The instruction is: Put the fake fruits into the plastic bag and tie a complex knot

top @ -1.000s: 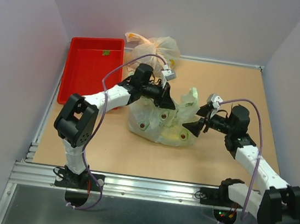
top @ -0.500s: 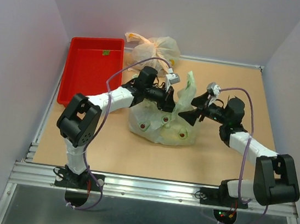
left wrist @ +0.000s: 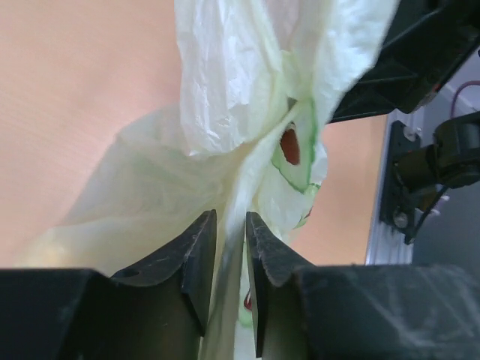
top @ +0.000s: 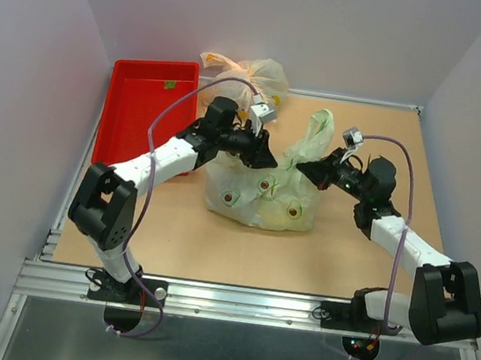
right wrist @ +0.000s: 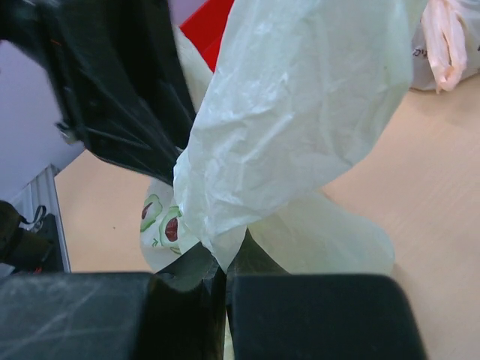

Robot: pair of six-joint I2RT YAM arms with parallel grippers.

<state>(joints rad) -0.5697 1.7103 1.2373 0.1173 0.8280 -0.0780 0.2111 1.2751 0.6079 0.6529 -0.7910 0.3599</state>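
Top cam: the plastic bag (top: 255,201) sits mid-surface (top: 347,247), just right of the red tray (top: 143,109), w/ an orange bag (top: 247,74) behind it. We see the left pincer (top: 267,160) and right pincer (top: 302,169) at the bag's top from opposite sides, and a handle flap (top: 318,132) standing up btw them.

Left wrist cam: pincer slightly open, a thin strip of bag film loose between its fingers.

Right wrist cam: pincer squeezed tight on a crinkly fold of the bag.
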